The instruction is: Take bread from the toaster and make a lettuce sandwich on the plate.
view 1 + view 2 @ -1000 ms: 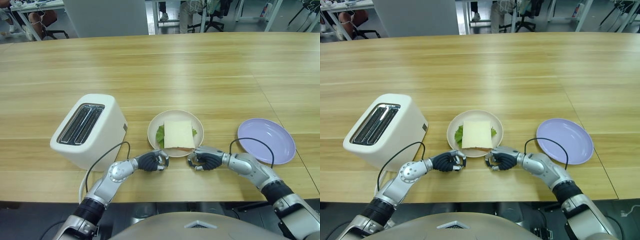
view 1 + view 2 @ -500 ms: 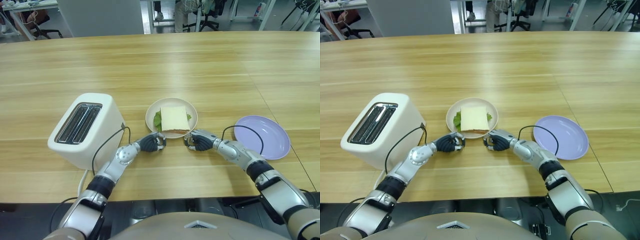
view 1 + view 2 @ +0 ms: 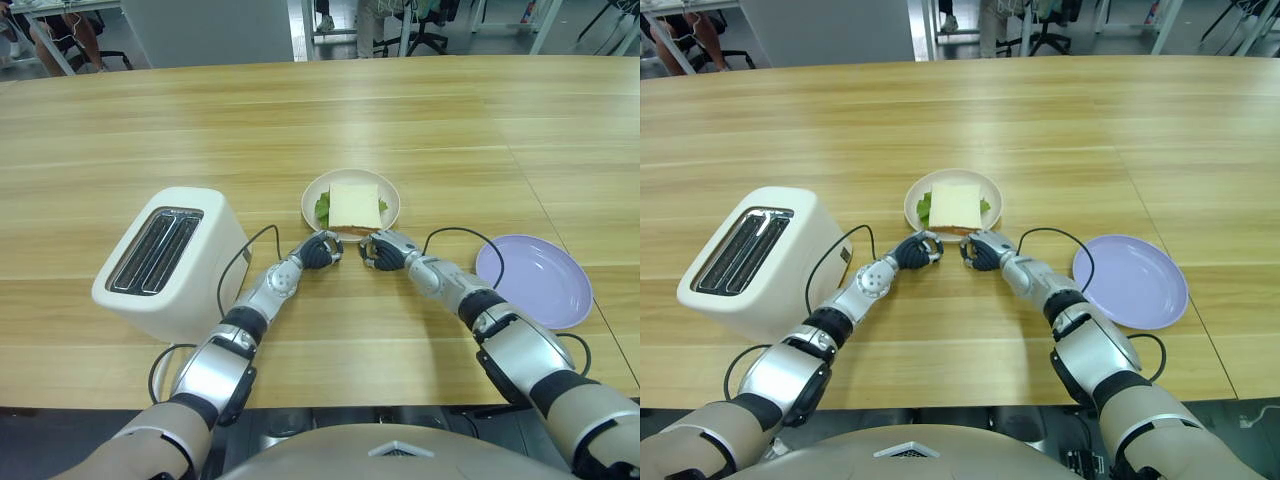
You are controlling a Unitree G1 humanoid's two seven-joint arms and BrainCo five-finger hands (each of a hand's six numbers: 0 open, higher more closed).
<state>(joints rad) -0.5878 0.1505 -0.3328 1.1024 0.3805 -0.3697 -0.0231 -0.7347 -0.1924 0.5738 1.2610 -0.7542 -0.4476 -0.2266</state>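
As the sandwich (image 3: 353, 205) looks finished on the centre plate (image 3: 311, 196), left hand (image 3: 320, 249) and right hand (image 3: 383, 250), curled and empty, push the plate forward.

toaster (image 3: 170, 262): cream, dark slots
bread (image 3: 354, 205): pale yellowish white
lettuce (image 3: 322, 209): green
plate (image 3: 392, 195): cream
second plate (image 3: 533, 280): lilac
table (image 3: 300, 110): light wood grain
left hand (image 3: 320, 250), right hand (image 3: 382, 250): dark grey, silver wrists

This looks like an office or lab workroom. A long wooden table (image 3: 300, 110) fills the front. Behind it stand wheeled office chairs (image 3: 1045, 30), a white-legged desk (image 3: 62, 8) and a grey cabinet (image 3: 215, 30) on a bare grey floor (image 3: 1110, 35).
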